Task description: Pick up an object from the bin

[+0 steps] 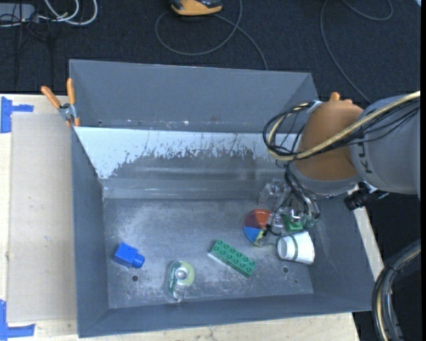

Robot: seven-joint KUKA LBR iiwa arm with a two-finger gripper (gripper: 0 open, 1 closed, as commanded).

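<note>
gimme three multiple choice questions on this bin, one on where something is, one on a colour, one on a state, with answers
1. Where on the floor of the bin does the blue block lie?
A) near the lower-left corner of the view
B) against the far wall
C) at the far right

2. What colour is the long studded brick?
A) red
B) green
C) yellow

3. How does the white cup lie?
A) upright
B) tipped on its side
C) upside down on the brick

Answers:
1 A, it sits by the lower-left corner.
2 B, its body and studs are green.
3 B, its dark mouth faces sideways.
</note>
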